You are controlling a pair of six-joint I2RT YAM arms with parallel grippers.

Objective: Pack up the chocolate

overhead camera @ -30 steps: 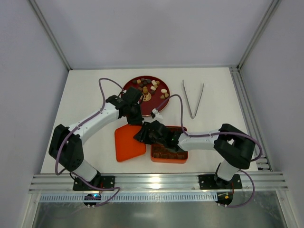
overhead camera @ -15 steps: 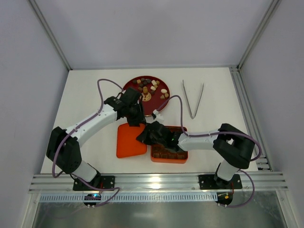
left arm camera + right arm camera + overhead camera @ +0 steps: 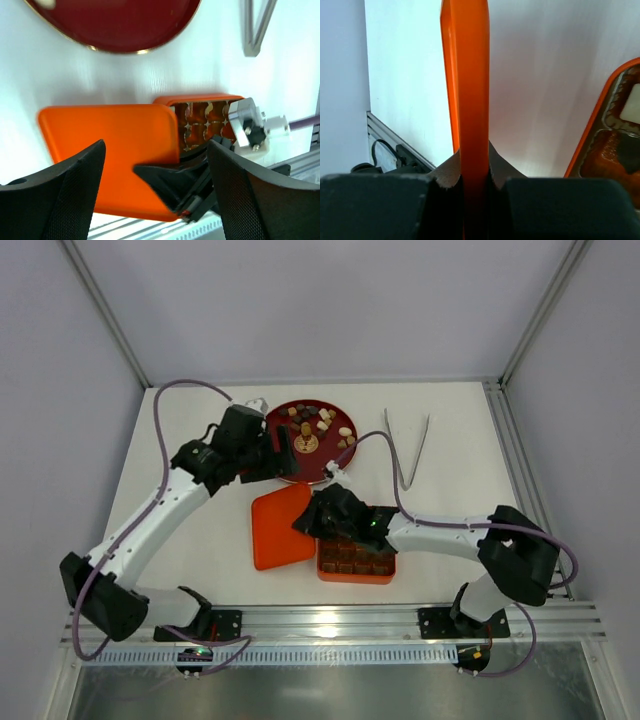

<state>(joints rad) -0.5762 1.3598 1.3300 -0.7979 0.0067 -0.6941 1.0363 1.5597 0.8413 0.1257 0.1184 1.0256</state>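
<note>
The chocolate [image 3: 318, 422] lies as loose brown and cream pieces on the dark red plate [image 3: 277, 420]; a few more pieces [image 3: 352, 562] lie in the orange gridded box [image 3: 385, 578]. My right gripper [image 3: 305, 522] is shut on the right edge of the flat orange lid [image 3: 278, 532], which shows edge-on [image 3: 472, 100] between its jaws [image 3: 474, 172]. My left gripper [image 3: 285, 458] hangs open at the plate's near-left rim, apart from the lid. In the left wrist view the open left gripper [image 3: 155, 195] frames the lid [image 3: 110, 145] and the mostly empty box [image 3: 205, 117].
Metal tweezers [image 3: 407, 445] lie on the white table to the right of the plate. Aluminium rails run along the table's right and near edges. The box's corner [image 3: 615, 140] shows close to the lid in the right wrist view.
My left gripper has opened, let go of the lid and drawn back up-left toward the plate. My right gripper has shut on the lid's edge, and the lid has shifted slightly.
</note>
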